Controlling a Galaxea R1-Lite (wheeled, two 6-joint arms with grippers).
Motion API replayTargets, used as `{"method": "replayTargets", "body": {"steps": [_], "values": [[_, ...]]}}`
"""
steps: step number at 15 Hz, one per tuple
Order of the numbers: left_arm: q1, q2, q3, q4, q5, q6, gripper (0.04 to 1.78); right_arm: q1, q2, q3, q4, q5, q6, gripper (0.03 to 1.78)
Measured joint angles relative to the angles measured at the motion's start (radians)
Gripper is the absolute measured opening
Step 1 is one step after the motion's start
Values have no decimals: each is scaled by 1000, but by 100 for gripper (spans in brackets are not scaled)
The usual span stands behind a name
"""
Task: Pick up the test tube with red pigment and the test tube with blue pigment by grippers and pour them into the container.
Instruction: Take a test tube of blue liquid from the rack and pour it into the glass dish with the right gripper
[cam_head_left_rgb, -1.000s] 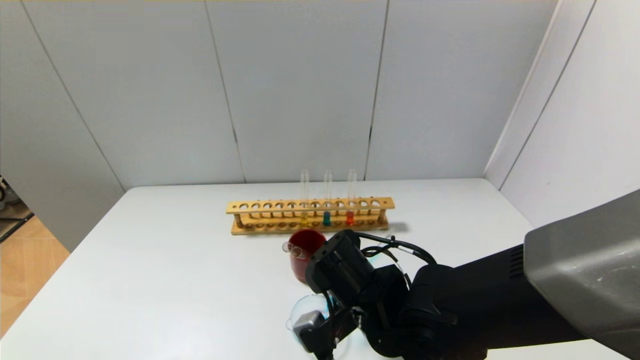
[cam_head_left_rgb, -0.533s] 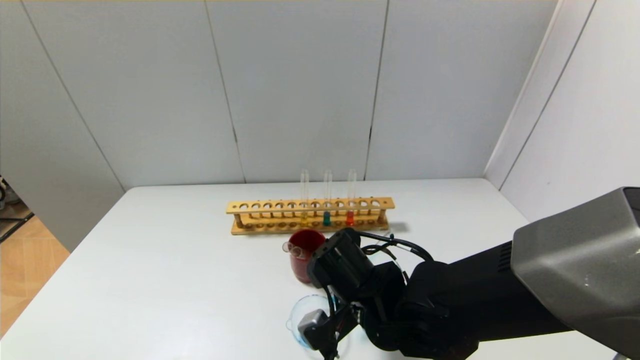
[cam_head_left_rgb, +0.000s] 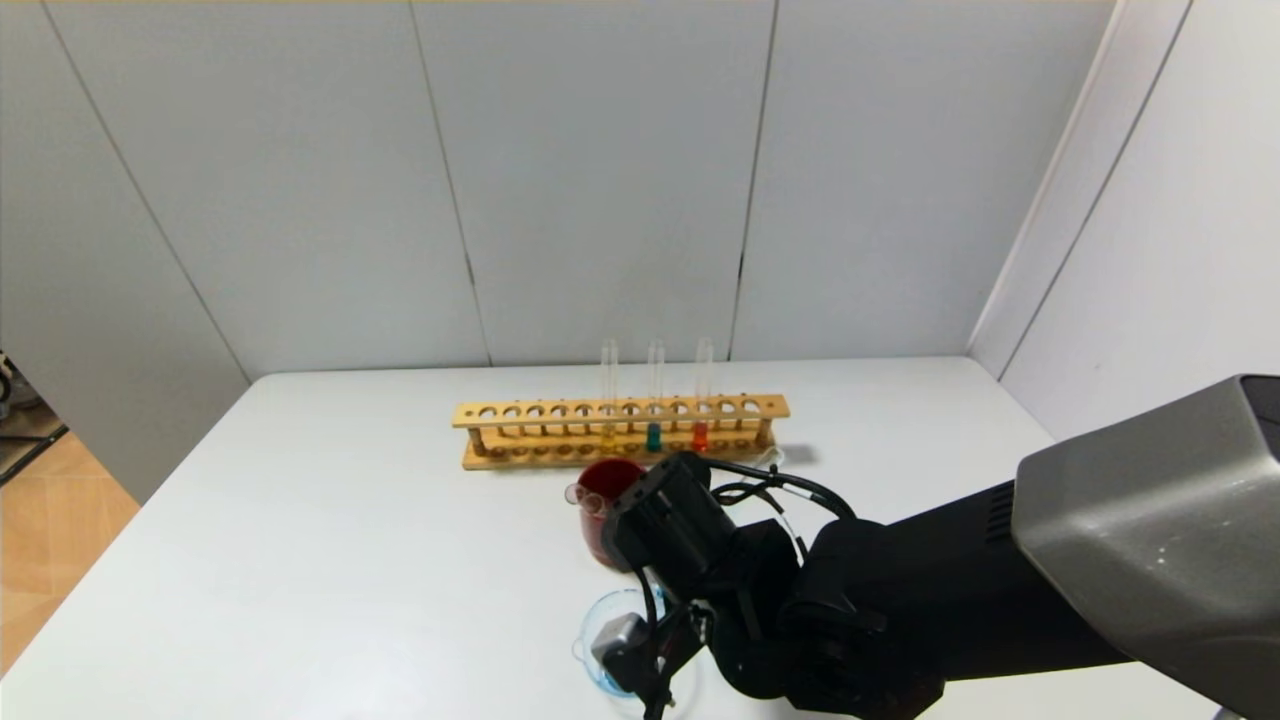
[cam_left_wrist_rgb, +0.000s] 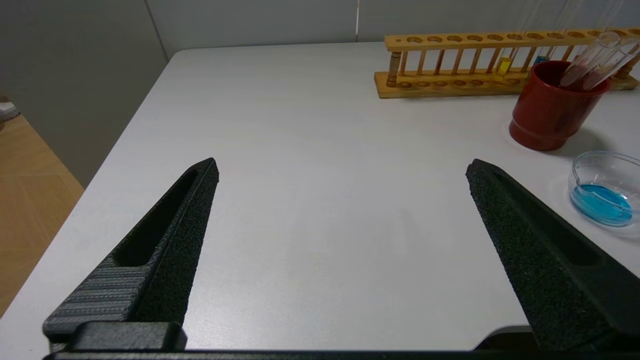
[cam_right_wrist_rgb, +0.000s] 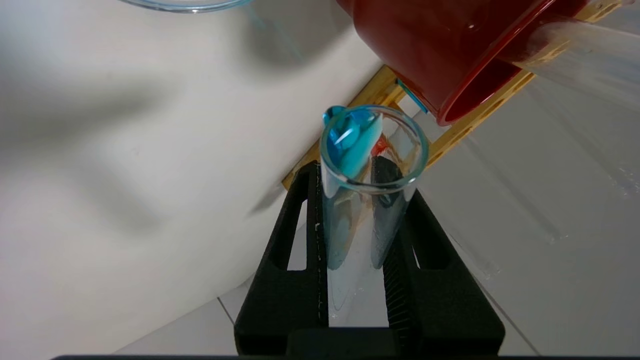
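Black and spread wide, your left gripper (cam_left_wrist_rgb: 342, 170) holds nothing above the bare white table (cam_head_left_rgb: 330, 540). Three test tubes stand in the one wooden rack (cam_head_left_rgb: 620, 432), yellow, teal, then the test tube with red pigment (cam_head_left_rgb: 701, 395), and two empty tubes lean in the one red cup (cam_left_wrist_rgb: 552, 107). Your right gripper (cam_right_wrist_rgb: 356, 172) is clamped on the test tube with blue pigment (cam_right_wrist_rgb: 372, 150), tipped over the one glass container (cam_left_wrist_rgb: 605, 187), blue pooled inside.

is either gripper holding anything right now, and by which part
The right gripper grips the test tube with blue pigment along its glass wall, just below the open mouth. The left gripper is open, empty.
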Motion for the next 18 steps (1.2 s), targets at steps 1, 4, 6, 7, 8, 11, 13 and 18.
{"method": "replayTargets", "body": {"steps": [1, 4, 6, 7, 8, 11, 13, 18], "values": [[0, 0, 0, 0, 0, 0, 175, 0, 0, -2, 0, 0, -10, 39], [0, 0, 0, 0, 0, 0, 175, 2, -3, -3, -1, -27, -45, 39], [0, 0, 0, 0, 0, 0, 175, 2, -6, -3, -2, -33, -54, 39], [0, 0, 0, 0, 0, 0, 175, 5, -6, -3, -3, -36, -58, 39], [0, 0, 0, 0, 0, 0, 175, 9, -7, -5, -3, -49, -69, 39], [0, 0, 0, 0, 0, 0, 175, 21, -6, -14, -4, -71, -89, 39], [0, 0, 0, 0, 0, 0, 175, 26, -3, -23, -3, -72, -89, 39], [0, 0, 0, 0, 0, 0, 175, 30, -1, -27, -3, -73, -89, 39]]}}
